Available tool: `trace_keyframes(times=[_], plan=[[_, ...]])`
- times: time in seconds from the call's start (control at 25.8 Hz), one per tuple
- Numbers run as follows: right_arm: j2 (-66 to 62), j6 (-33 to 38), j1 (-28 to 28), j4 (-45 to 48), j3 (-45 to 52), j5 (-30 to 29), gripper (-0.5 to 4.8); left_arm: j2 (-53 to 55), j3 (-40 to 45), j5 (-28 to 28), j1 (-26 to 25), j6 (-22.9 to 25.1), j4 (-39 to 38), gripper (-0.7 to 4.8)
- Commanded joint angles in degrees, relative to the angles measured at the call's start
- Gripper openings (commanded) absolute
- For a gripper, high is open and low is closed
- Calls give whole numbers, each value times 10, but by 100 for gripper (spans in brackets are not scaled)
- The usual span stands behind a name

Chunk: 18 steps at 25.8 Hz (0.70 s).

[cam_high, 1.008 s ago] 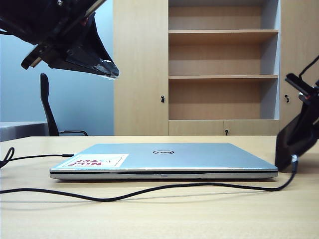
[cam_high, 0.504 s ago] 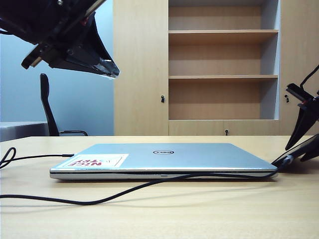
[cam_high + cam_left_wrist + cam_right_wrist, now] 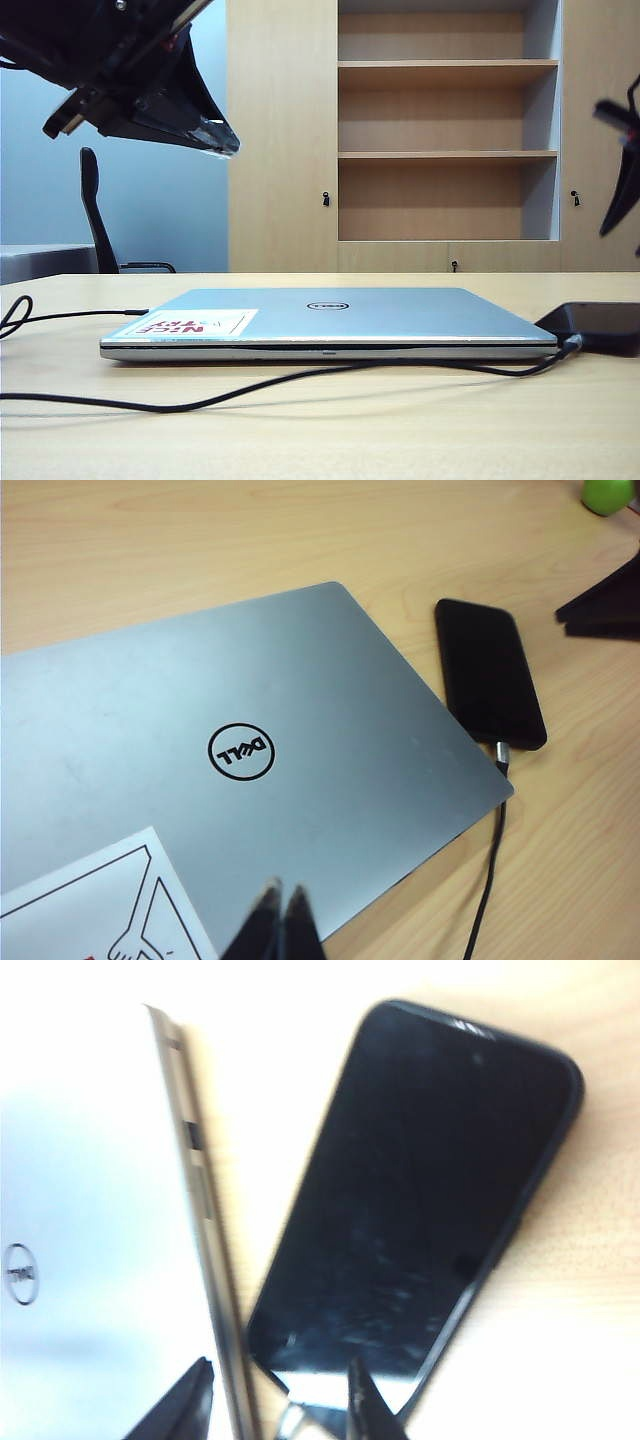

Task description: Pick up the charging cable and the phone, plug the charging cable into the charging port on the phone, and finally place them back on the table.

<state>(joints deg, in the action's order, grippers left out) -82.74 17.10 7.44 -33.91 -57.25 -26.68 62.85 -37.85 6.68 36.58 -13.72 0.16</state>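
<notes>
The phone (image 3: 597,324) lies flat on the table (image 3: 400,430), face up, against the right edge of the closed silver laptop (image 3: 330,315). The charging cable (image 3: 300,378) runs along the table in front of the laptop, and its silver plug (image 3: 501,754) sits in the phone's near end. My right gripper (image 3: 280,1388) hovers open above that plug end, its fingers apart and clear of the phone (image 3: 420,1190). In the exterior view it shows as a blurred dark shape (image 3: 618,205) at the right edge. My left gripper (image 3: 283,892) is shut and empty, hanging high over the laptop's left part (image 3: 228,148).
A wooden shelf cabinet (image 3: 445,130) stands behind the table. A chair back (image 3: 95,205) shows at the far left. A green object (image 3: 610,492) sits beyond the phone. More cable loops at the left table edge (image 3: 15,315).
My right gripper opened and let go of the phone, then rose away from it. The phone went from tilted on end to lying flat. The cable shifted with it. The left arm stayed still.
</notes>
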Motion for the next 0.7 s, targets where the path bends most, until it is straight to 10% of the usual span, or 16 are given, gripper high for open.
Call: trace_keyframes(times=[0.04,0.12,0.23,0.7], plan=[[35,-2,0,3,-2,2,185,-9,-4,2,0,3,7,-6],[60,-2,0,6,-2,2,165,-17,-4,2,0,4,7,-6],[96,-3,-2,11,-2,-1,-6,-31,-4,2,0,5,7,-6],[313,-41,-149,97,48,167,-6,-160,15,2,-8,19,-61,-6]])
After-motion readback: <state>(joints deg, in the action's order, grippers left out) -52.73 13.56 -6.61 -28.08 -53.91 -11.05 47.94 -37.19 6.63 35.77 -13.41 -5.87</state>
